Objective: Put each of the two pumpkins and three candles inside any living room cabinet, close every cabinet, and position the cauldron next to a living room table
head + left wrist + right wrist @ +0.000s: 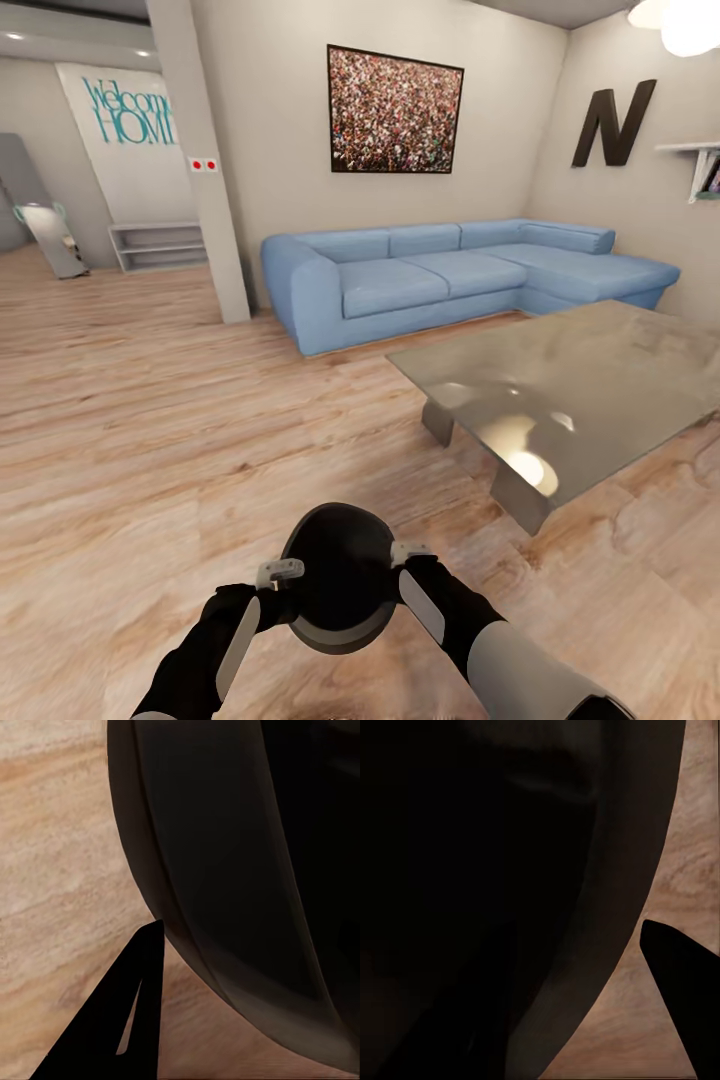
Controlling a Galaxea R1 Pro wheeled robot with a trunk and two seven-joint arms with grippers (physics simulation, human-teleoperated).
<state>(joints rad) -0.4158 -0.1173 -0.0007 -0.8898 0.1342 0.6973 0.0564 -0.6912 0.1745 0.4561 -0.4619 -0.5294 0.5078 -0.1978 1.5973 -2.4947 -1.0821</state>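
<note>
Cauldron (338, 580), matte black, rounded, wide-mouthed pot, sits low centre in head view, held off the wood plank floor (150, 430) between both arms. Left gripper (282, 578) presses its left side, right gripper (408, 562) its right side; looks like a two-handed squeeze, but can't tell if either pair of jaws is apart or together. Ahead and to the right: low rectangular coffee table (570, 390) w/ glossy grey glass top and pale base, near but not yet beside the pot. Pale blue corner sofa (450, 275) behind it.

Left wrist view: cauldron's dark curved wall (247, 870) close up, one black fingertip (131, 1009) just by it, floor beyond. Contact not clear.

Right wrist view: more dark cauldron wall (495, 892), one black fingertip (682, 982) at the edge, over floor.

Progress, judging from this: cauldron leg underway, needs carrying over and setting down next to the table. Pumpkins, candles, cabinet status: can't tell.
</note>
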